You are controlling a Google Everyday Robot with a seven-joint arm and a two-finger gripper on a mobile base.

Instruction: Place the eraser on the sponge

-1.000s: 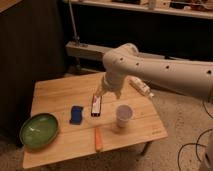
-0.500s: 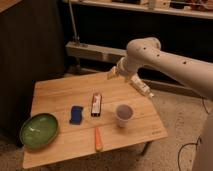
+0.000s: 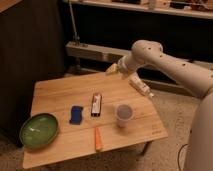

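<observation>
The eraser, a small black-and-white block with a reddish band, lies flat near the middle of the wooden table. The blue sponge lies just to its left, with a narrow gap between them. My gripper hangs at the end of the white arm, above the table's back edge. It is well behind and to the right of the eraser and holds nothing that I can see.
A round green plate sits at the front left corner. A pale cup stands right of the eraser, and an orange carrot-like stick lies near the front edge. A white oblong object rests at the back right.
The arm has moved away from the eraser and swung back and to the right, toward the table's rear edge. The eraser stays on the table beside the sponge.
</observation>
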